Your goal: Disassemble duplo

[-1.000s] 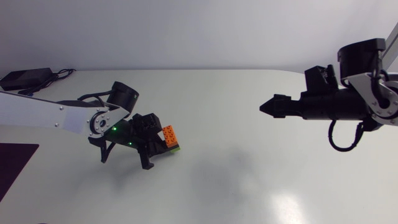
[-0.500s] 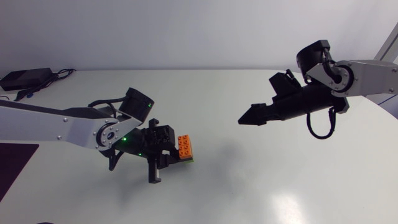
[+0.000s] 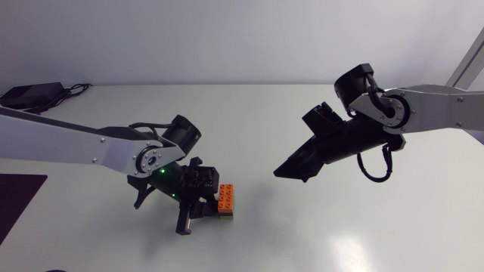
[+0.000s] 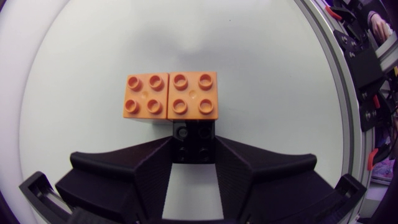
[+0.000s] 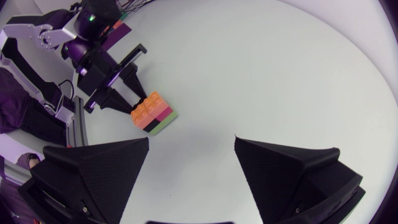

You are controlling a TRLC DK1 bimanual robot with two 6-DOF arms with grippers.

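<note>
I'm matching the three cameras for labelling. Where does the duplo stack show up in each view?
Head view: the duplo stack sits left of centre, at the tips of the left gripper.
Left wrist view: the stack is just ahead of the left gripper, orange studs facing the camera.
Right wrist view: the stack is far ahead of the open right gripper.
Shared landmark: the left gripper, holding the stack in every view.

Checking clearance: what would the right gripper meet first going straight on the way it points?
Probably the white tabletop, just short of the orange-topped duplo brick stack in the left gripper; depth is unclear.
</note>
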